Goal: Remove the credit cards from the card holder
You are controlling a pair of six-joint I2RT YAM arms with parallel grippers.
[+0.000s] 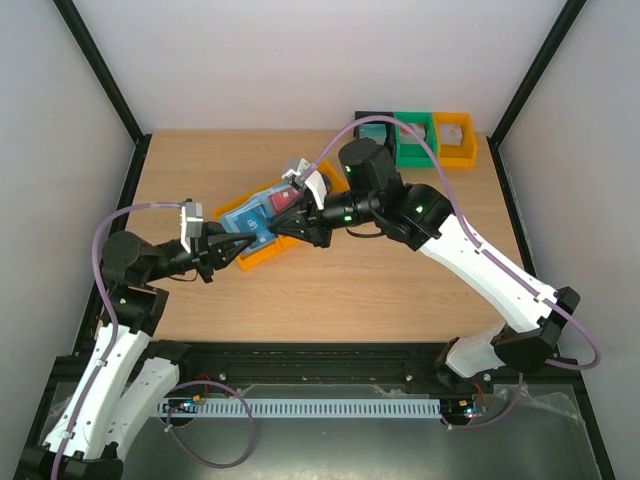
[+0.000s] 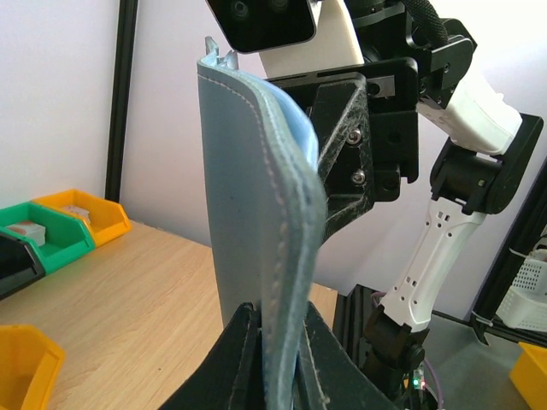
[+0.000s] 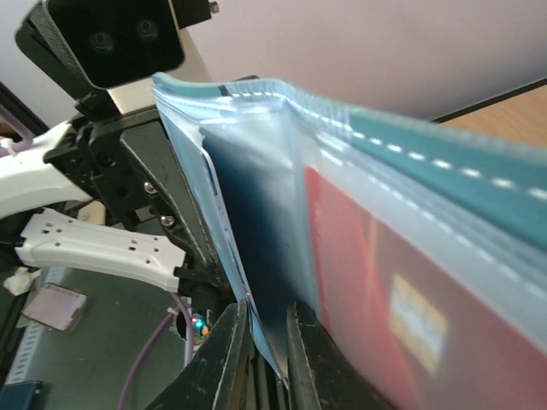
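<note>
The blue card holder (image 1: 248, 214) is held up off the table between both grippers. My left gripper (image 1: 243, 243) is shut on the holder's stitched edge; in the left wrist view (image 2: 275, 346) the holder (image 2: 248, 188) stands upright out of the jaws. My right gripper (image 1: 274, 238) is part open around the holder's open side, seen close in the right wrist view (image 3: 267, 342). A red card (image 3: 376, 299) sits behind a clear pocket beside it and also shows from above (image 1: 283, 203). No grey-black card shows.
An orange bin (image 1: 262, 256) lies on the table just under the holder. A row of black (image 1: 372, 124), green (image 1: 413, 138) and orange (image 1: 455, 138) bins stands at the back right. Black frame posts run along both sides.
</note>
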